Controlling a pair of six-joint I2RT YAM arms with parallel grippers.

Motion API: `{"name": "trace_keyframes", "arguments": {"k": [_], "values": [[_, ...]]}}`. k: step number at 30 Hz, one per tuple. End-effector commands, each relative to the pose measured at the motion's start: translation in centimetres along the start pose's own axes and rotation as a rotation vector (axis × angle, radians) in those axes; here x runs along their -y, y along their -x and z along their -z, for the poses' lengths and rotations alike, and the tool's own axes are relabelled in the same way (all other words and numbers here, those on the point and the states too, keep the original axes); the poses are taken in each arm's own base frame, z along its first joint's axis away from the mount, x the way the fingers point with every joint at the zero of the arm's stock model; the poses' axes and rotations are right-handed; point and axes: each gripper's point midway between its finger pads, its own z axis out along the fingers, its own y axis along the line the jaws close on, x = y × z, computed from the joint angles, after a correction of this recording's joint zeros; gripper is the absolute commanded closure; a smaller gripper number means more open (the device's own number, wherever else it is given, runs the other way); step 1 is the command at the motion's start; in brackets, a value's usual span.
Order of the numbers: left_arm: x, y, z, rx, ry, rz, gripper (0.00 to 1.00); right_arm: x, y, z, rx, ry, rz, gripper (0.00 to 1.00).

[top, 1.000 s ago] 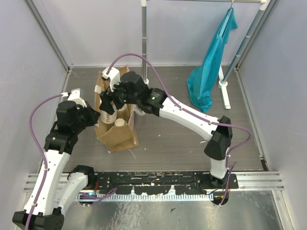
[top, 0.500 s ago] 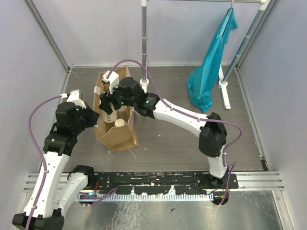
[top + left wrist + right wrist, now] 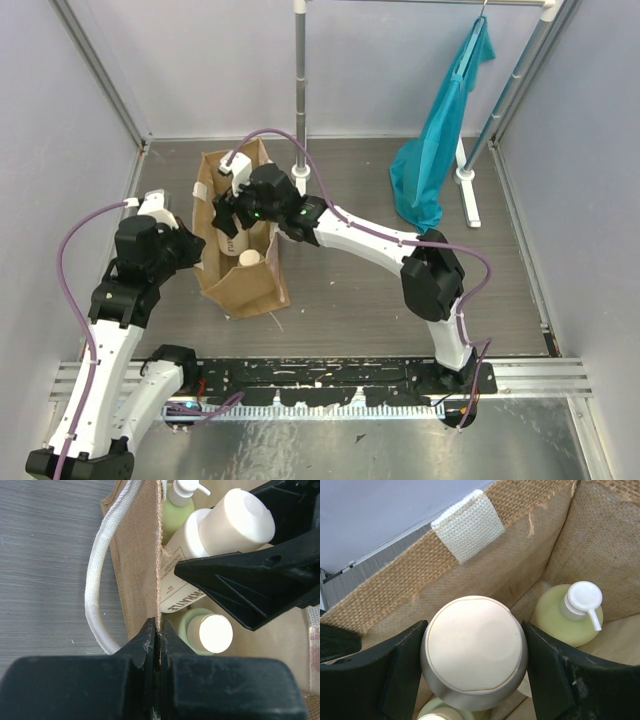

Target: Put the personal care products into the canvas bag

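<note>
The tan canvas bag (image 3: 245, 285) stands upright left of centre, its white strap (image 3: 97, 590) hanging outside. My left gripper (image 3: 159, 630) is shut on the bag's left wall edge (image 3: 145, 555); it also shows in the top view (image 3: 197, 250). My right gripper (image 3: 474, 630) reaches into the bag's mouth, shut on a cream-beige bottle (image 3: 475, 650), also seen in the left wrist view (image 3: 220, 525). Inside the bag are a yellow-green pump bottle (image 3: 567, 617) and a yellow-green bottle with a cream cap (image 3: 207, 632). A fourth bottle is hidden.
A teal-blue cloth bag (image 3: 435, 160) hangs from a rack at the back right, with its stand foot (image 3: 468, 190) on the table. A metal pole (image 3: 300, 90) stands just right of the canvas bag. Enclosure walls close in left, right and back.
My right arm has reached further left and lower, carrying the cream bottle deeper into the bag's mouth. My left gripper has kept its hold on the bag wall.
</note>
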Motion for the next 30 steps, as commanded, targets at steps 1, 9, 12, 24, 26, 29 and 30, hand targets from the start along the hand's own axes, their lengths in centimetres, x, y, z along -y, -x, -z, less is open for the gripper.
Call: {"name": "trace_keyframes", "arguments": {"k": [1,9,12,24,26,29,30], "values": [[0.4,0.9,1.0,0.016,-0.010,-0.009,1.00,0.8,8.1,0.7,0.248,0.000,0.039,0.99],[0.5,1.2,1.0,0.025,-0.011,-0.010,1.00,1.3,3.4,-1.2,0.112,-0.006,0.076,0.99],[0.6,1.4,1.0,0.025,-0.012,-0.010,1.00,1.0,1.9,-1.6,0.073,-0.014,0.114,0.99],[0.6,1.3,0.6,0.018,-0.013,-0.008,1.00,-0.1,-5.9,-2.4,-0.063,-0.033,0.247,0.99],[0.6,1.4,0.6,0.018,-0.013,-0.008,1.00,-0.2,-6.7,-2.4,-0.081,-0.038,0.250,0.98],[0.6,1.5,0.6,0.019,-0.013,-0.008,1.00,0.0,-7.7,-2.3,-0.113,-0.046,0.249,0.85],[0.6,1.5,0.6,0.019,-0.013,-0.008,1.00,0.0,-7.8,-2.2,-0.119,-0.048,0.250,0.79]]}}
